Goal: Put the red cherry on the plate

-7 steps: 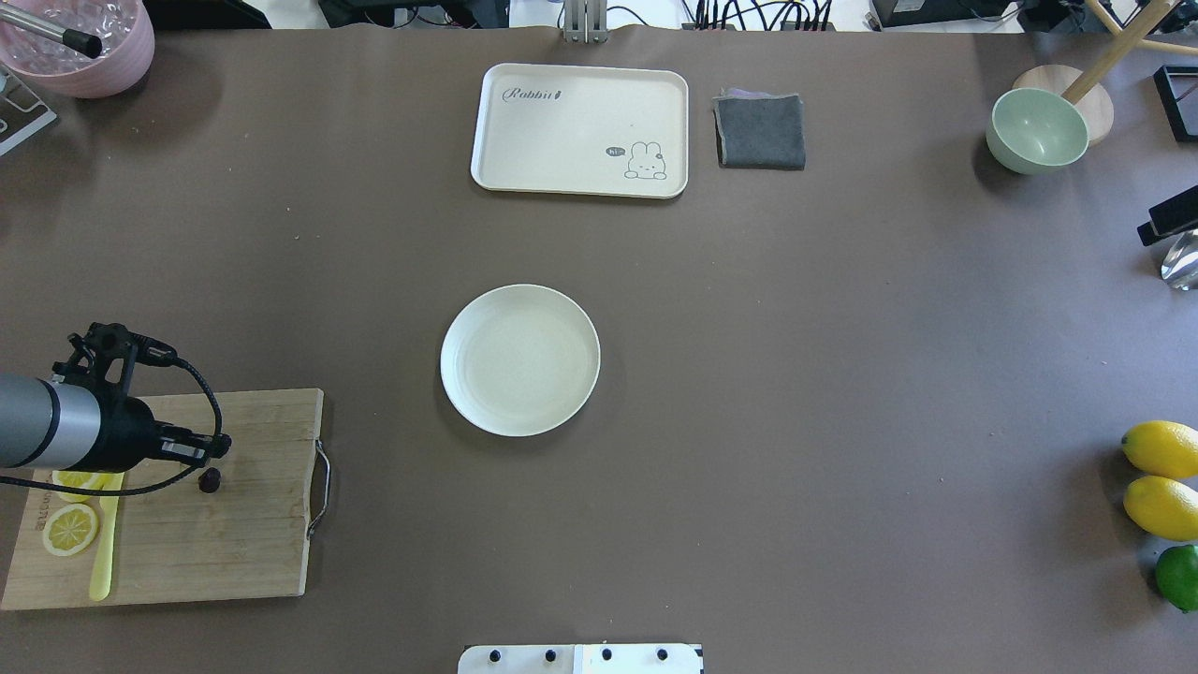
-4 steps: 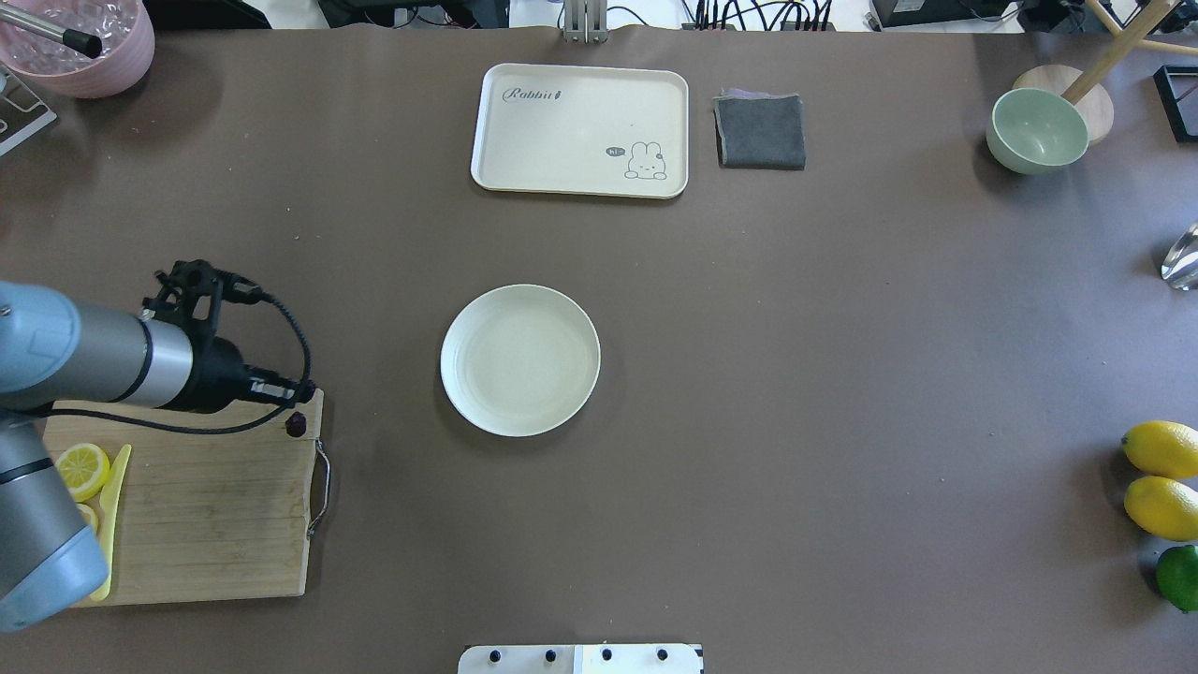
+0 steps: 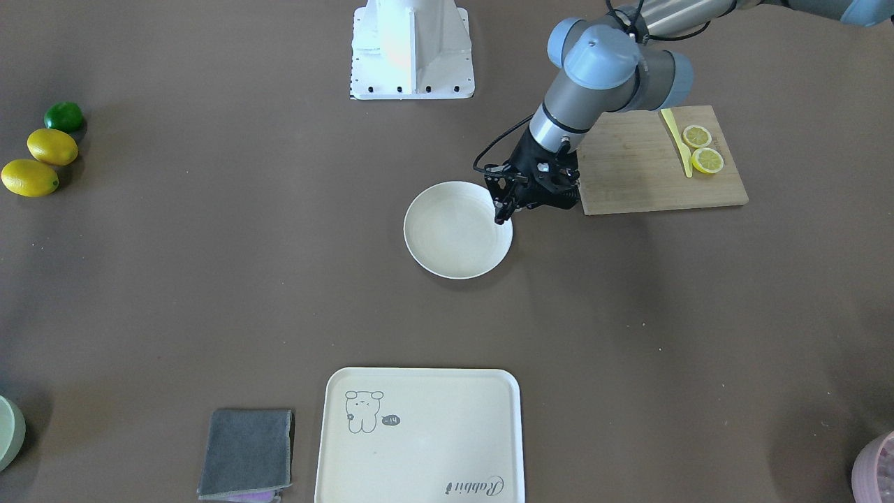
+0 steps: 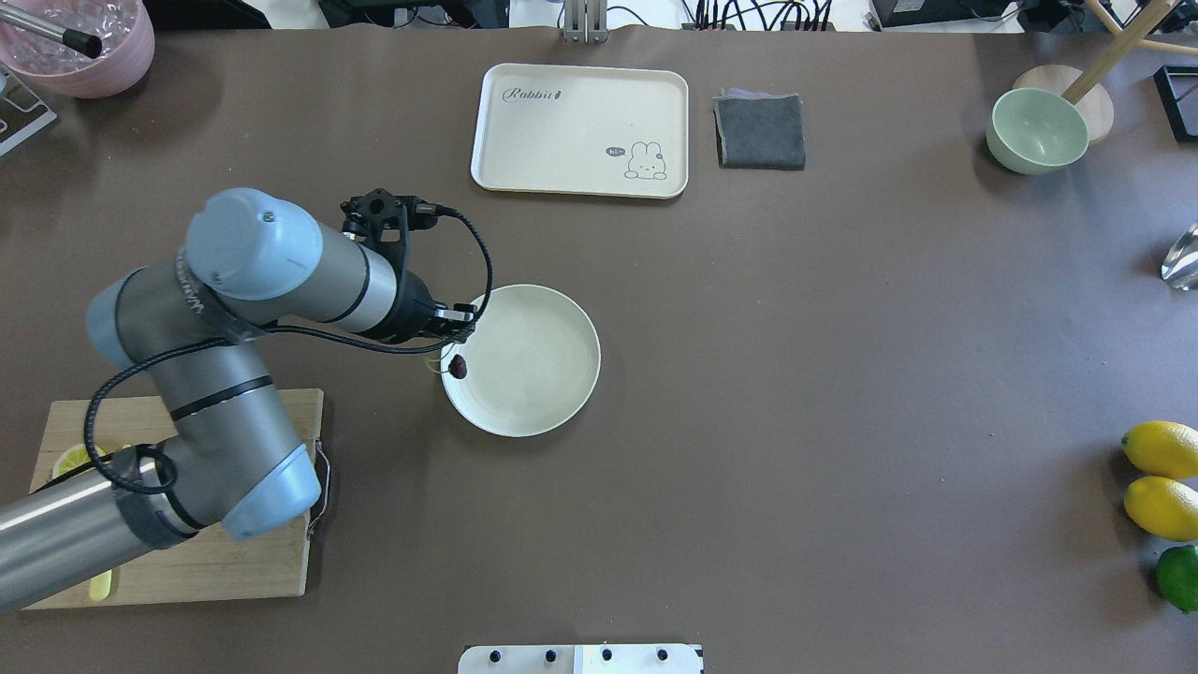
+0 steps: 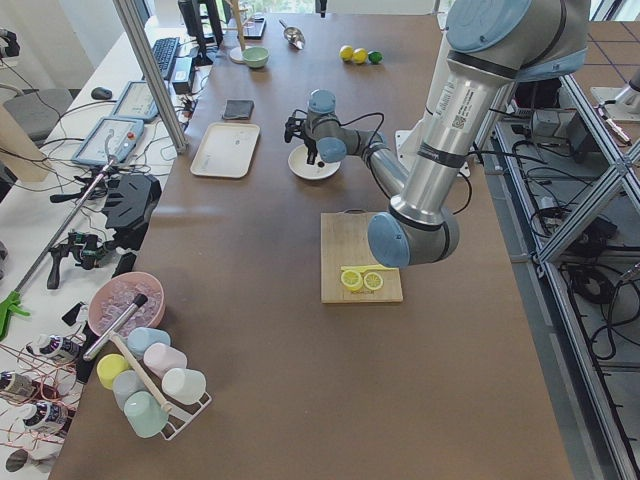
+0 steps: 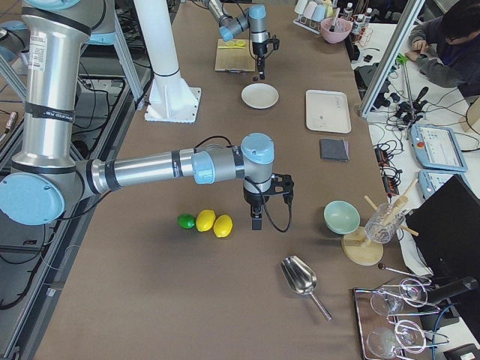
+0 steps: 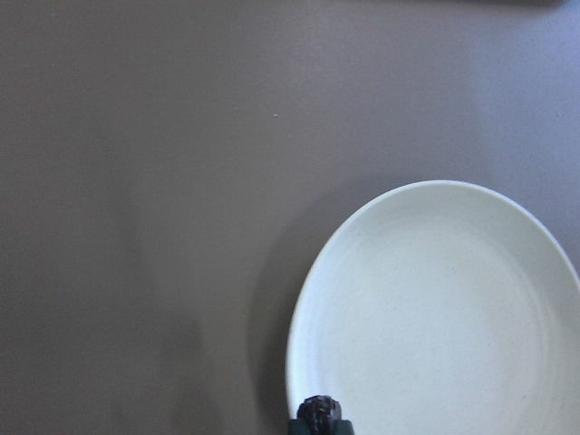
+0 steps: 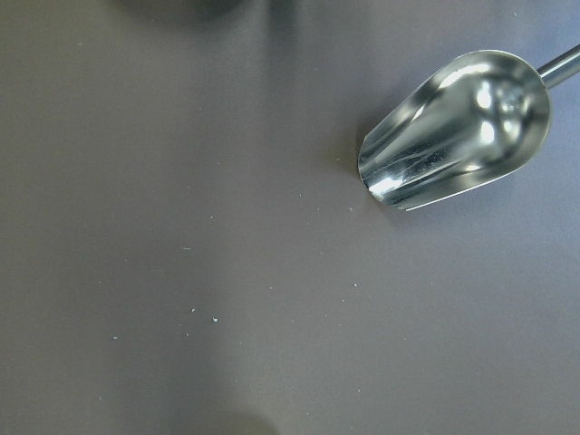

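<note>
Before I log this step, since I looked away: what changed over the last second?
The left end effector, shut on the red cherry, carried it forward and rightward off the cutting board to over the left rim of the plate. The plate, tray and cloth stayed put.

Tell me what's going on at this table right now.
The left gripper is shut on a small dark cherry and holds it over the rim of the round white plate, on the side toward the cutting board. The cherry has not been let go yet. The right gripper hangs far off, beside the lemons and a metal scoop; whether it is open can't be told.
</note>
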`<state>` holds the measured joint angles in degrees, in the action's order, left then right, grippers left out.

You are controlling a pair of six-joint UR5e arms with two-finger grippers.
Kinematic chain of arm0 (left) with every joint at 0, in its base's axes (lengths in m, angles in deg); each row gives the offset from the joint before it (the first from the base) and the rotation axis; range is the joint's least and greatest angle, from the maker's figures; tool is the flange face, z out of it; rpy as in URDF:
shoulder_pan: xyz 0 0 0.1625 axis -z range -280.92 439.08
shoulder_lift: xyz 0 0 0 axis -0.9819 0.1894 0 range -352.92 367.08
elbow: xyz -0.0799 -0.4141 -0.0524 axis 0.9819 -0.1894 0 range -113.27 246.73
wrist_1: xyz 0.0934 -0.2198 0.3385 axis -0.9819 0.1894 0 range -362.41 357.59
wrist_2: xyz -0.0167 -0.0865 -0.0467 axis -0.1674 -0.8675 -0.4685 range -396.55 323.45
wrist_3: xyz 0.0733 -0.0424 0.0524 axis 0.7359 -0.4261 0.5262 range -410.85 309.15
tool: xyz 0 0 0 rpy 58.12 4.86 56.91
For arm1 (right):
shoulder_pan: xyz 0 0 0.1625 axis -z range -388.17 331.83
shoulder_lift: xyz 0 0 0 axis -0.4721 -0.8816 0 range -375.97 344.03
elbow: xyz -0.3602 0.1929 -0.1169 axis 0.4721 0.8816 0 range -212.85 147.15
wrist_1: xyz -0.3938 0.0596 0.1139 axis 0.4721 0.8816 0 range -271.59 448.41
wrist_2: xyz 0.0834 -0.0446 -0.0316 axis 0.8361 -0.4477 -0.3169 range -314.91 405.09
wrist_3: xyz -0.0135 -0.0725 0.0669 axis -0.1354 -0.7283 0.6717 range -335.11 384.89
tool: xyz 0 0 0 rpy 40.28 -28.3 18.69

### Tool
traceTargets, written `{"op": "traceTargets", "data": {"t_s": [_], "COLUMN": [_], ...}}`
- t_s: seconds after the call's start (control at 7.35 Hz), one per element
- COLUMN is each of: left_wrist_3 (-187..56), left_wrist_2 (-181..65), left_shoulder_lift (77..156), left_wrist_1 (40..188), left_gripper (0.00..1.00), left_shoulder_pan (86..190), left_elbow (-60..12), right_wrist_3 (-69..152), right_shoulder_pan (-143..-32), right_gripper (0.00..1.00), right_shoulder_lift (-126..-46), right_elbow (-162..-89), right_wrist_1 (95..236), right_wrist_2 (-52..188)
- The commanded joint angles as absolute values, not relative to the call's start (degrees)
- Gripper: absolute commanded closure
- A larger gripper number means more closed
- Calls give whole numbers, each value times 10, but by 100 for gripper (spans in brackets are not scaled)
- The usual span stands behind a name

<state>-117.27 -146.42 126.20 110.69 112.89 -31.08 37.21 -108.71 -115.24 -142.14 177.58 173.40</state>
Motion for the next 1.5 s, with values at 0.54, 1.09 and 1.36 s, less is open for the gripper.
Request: {"op": "traceTargets", "data": {"t_s": [0.54,1.09,1.36], "left_wrist_3": [-1210,-1094,-981], "left_wrist_2": [-1391,-1530,-1638], "left_shoulder_lift": [1307,1283,1262], "left_wrist_1": [1105,902,812], "left_gripper": [2,2,2], "left_shoulder_pan": [1092,1228,1367], "left_elbow": [-283,-417,-458], "right_wrist_3": [374,374,374], "right_shoulder_pan": [-1088,-1088,-1088], "right_gripper": [0,0,0], "right_shoulder_lift": [-1154,-1157,-1162], "right_elbow": [-1413,-1385,-1377], "right_wrist_1": [1776,1776,1776], "right_wrist_2": [1733,1734,1734]}}
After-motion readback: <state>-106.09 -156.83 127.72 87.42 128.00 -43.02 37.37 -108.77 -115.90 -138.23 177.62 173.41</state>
